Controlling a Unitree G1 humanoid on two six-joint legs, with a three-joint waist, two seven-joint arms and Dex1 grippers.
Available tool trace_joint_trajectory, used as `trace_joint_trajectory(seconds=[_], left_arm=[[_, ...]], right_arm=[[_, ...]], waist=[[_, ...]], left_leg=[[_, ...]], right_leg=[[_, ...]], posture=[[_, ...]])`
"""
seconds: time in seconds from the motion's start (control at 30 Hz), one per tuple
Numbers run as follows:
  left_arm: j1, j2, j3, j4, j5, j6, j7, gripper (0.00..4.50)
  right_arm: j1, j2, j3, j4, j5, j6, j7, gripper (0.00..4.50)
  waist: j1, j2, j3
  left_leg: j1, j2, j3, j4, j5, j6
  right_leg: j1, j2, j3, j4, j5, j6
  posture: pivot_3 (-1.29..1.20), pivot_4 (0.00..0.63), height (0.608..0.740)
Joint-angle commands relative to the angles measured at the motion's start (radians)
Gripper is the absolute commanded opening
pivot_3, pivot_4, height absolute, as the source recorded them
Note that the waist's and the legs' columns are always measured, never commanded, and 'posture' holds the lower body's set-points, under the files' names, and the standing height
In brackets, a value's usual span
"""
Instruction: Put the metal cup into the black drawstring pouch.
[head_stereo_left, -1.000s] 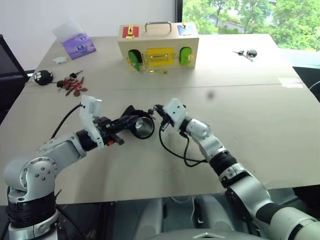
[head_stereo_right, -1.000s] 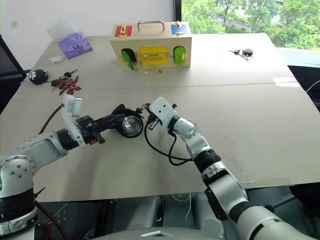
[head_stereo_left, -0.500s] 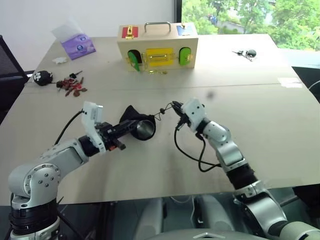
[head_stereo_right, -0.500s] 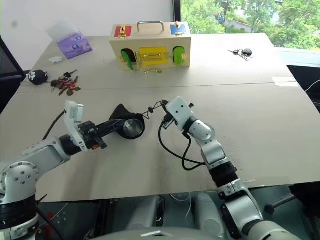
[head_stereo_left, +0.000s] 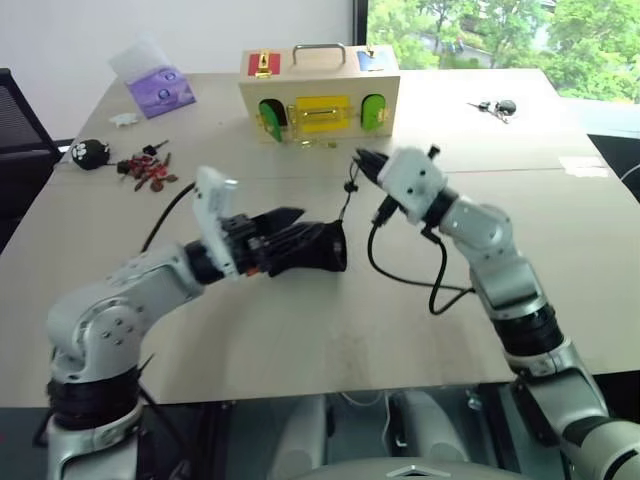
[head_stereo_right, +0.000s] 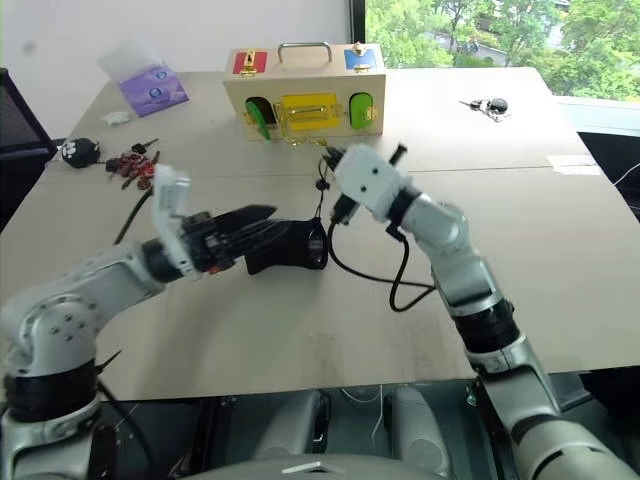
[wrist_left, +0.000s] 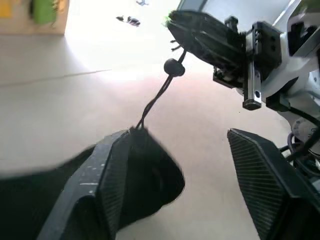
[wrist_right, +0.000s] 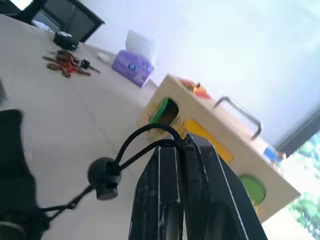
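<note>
The surface (head_stereo_left: 560, 260) carries a wooden latch box (head_stereo_left: 318, 92) by its far edge. The black drawstring pouch (head_stereo_left: 318, 248) hangs by its cord over mid-surface, its mouth still open; the metal cup's rim can just be made out inside. The left gripper (head_stereo_left: 292, 228) has its jaws released, one finger (wrist_left: 107, 180) against the pouch. The right gripper (head_stereo_left: 362, 160), jaws clenched, pinches the drawstring cord (wrist_right: 145, 135) above it.

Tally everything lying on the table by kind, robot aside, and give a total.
Wooden latch box: 1
Purple tissue pack: 1
Paw-print keychain: 1
Pile of red keys: 1
Black key set at the far right: 1
Total: 5
</note>
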Motion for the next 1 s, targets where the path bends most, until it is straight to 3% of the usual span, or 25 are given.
trace_joint_trajectory(seconds=[0.03, 0.2, 0.53, 0.63, 0.77, 0.8, 0.93, 1.0], left_arm=[[-0.083, -0.048, -0.05, 0.012, 0.043, -0.049, 0.042, 2.99], [-0.182, -0.13, -0.111, 0.085, 0.135, -0.126, 0.053, 2.99], [-0.234, -0.189, -0.112, 0.1, 0.13, -0.161, 0.04, 2.99], [-0.239, -0.198, -0.111, 0.101, 0.13, -0.165, 0.035, 2.24], [-0.242, -0.205, -0.111, 0.104, 0.14, -0.171, 0.037, 0.37], [-0.243, -0.206, -0.111, 0.105, 0.142, -0.172, 0.037, 0.19], [-0.239, -0.207, -0.112, 0.106, 0.15, -0.17, 0.036, 0.19], [-0.204, -0.189, -0.124, 0.117, 0.189, -0.178, 0.032, 0.19]], right_arm=[[-0.048, -0.018, -0.018, -0.084, 0.024, 0.045, 0.035, 0.0], [-0.083, -0.019, 0.0, -0.12, 0.026, 0.084, 0.054, 0.0], [-0.078, -0.023, 0.012, -0.136, 0.023, 0.105, 0.062, 0.0], [-0.083, -0.024, 0.01, -0.132, 0.026, 0.106, 0.064, 0.0], [-0.082, -0.03, 0.007, -0.131, 0.03, 0.108, 0.067, 0.0], [-0.08, -0.031, 0.006, -0.132, 0.03, 0.109, 0.067, 0.0], [-0.072, -0.032, -0.003, -0.135, 0.038, 0.125, 0.061, 0.0], [-0.085, 0.009, -0.084, -0.109, 0.086, 0.211, -0.003, 0.0]], waist=[[-0.001, 0.0, 0.0], [-0.003, 0.0, 0.0], [-0.002, 0.0, 0.0], [-0.003, 0.0, 0.0], [-0.003, 0.0, 0.0], [-0.003, 0.0, 0.0], [-0.003, 0.0, 0.0], [-0.003, 0.0, 0.0]], left_leg=[[0.0, 0.0, 0.0, 0.0, 0.0, 0.0], [0.0, 0.0, 0.0, 0.0, 0.0, 0.0], [-0.001, 0.0, 0.001, 0.0, 0.001, -0.001], [-0.001, 0.0, 0.0, 0.0, 0.001, -0.001], [-0.001, 0.0, 0.0, 0.0, 0.001, -0.001], [-0.001, 0.0, 0.0, 0.0, 0.001, -0.001], [-0.001, 0.0, 0.0, 0.0, 0.001, -0.001], [-0.001, 0.0, 0.0, 0.0, 0.001, -0.001]], right_leg=[[0.0, 0.0, 0.0, 0.0, 0.0, 0.0], [0.0, 0.001, 0.0, 0.0, 0.0, 0.0], [-0.001, 0.001, 0.001, 0.0, 0.0, 0.0], [-0.001, 0.001, 0.0, 0.0, 0.0, 0.0], [-0.001, 0.001, 0.0, 0.0, 0.0, 0.0], [-0.001, 0.001, 0.0, 0.0, 0.0, 0.0], [-0.001, 0.001, 0.0, 0.0, 0.0, 0.0], [-0.001, 0.001, 0.0, 0.0, 0.0, 0.0]], posture=[[0.0, 0.15, 0.74], [0.0, 0.15, 0.74], [0.0, 0.15, 0.74], [0.0, 0.15, 0.74], [0.0, 0.15, 0.74], [0.0, 0.15, 0.74], [0.0, 0.15, 0.74], [0.0, 0.15, 0.74]])
